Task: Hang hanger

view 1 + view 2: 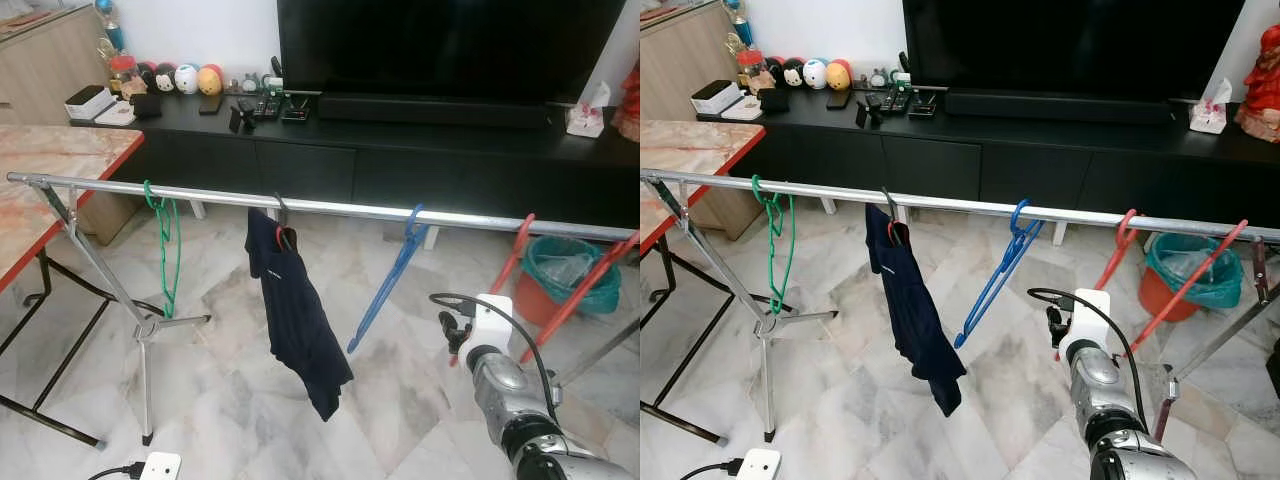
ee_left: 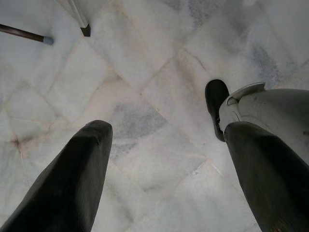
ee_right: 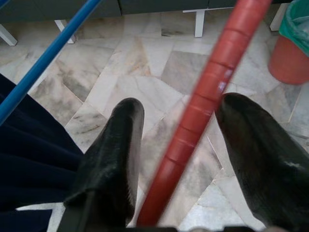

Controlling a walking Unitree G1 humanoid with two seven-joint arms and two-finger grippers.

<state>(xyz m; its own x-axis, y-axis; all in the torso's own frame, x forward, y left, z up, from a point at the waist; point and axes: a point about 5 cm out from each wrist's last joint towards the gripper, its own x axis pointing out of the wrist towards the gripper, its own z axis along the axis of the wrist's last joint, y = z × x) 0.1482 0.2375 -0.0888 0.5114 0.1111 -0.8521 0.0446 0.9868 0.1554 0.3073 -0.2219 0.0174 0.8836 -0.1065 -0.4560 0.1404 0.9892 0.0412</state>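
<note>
Marble floor (image 1: 230, 400) stretches beneath a steel drying rail (image 1: 340, 208) fronting a dark TV cabinet (image 1: 400, 150). On the rail hang a green hanger (image 1: 166, 245), a navy shirt (image 1: 292, 310) and a blue hanger (image 1: 385, 283). At the right, the red hanger (image 1: 1118, 262) is hooked over the rail, its arm running between the spread fingers of the right pincer (image 3: 178, 159), which are not pinching it. Before withdrawing, the hook should sit fully over the rail. The left pincer (image 2: 169, 164) hangs spread over the floor.
</note>
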